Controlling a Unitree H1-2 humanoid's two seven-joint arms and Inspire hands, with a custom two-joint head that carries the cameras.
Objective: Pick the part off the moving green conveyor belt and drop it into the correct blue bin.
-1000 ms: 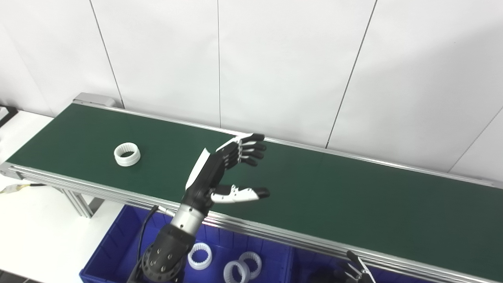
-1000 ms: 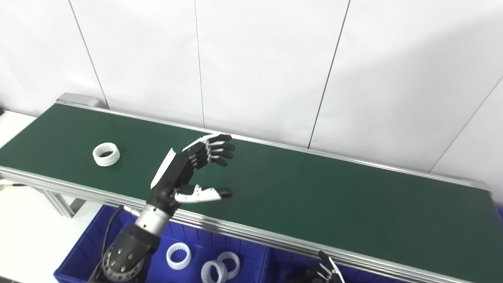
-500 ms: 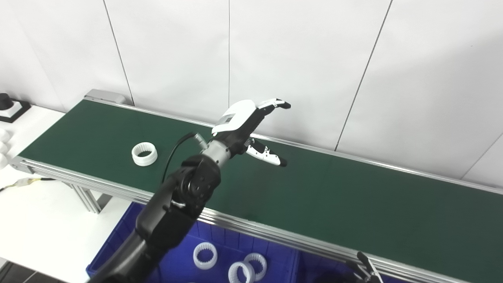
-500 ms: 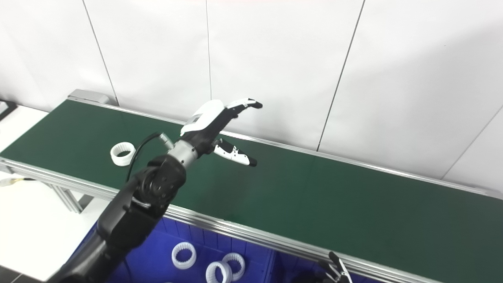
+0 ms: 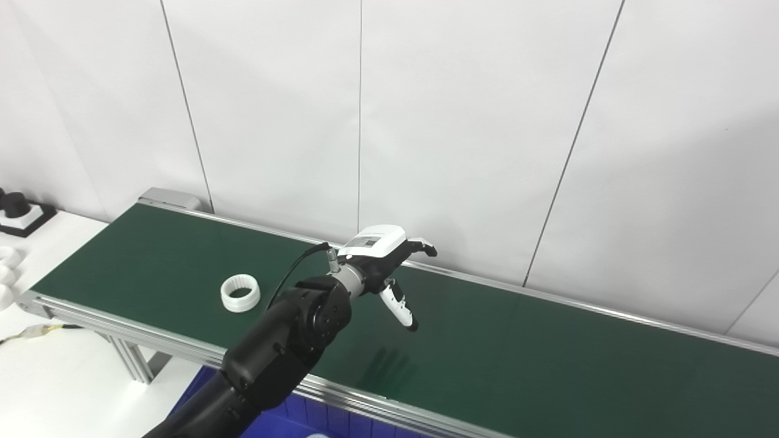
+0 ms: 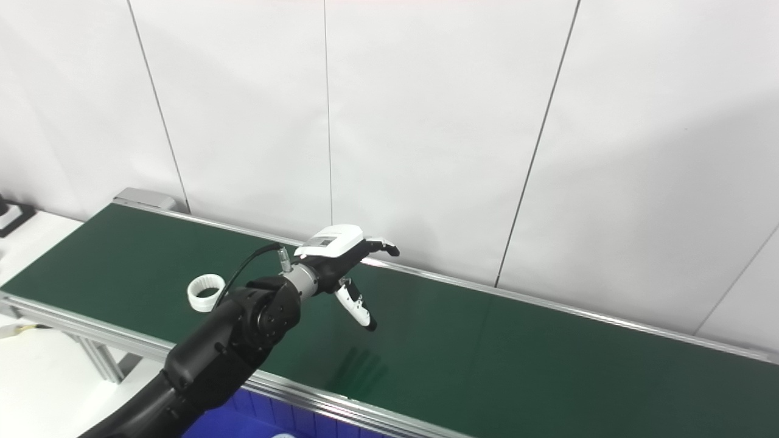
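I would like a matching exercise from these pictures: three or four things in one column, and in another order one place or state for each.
Things:
1. white ring
2. left hand
3. conveyor belt
4. blue bin

Places or states:
A. open, held above the belt
B. lying on the belt, left of the hand
C. only a strip shows under the belt's near rail
D. green, running along the white wall

Pairs: 1-B, 2-A, 3-D, 4-C

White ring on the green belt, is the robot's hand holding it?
No, the white ring lies alone on the belt, apart from the open left hand.
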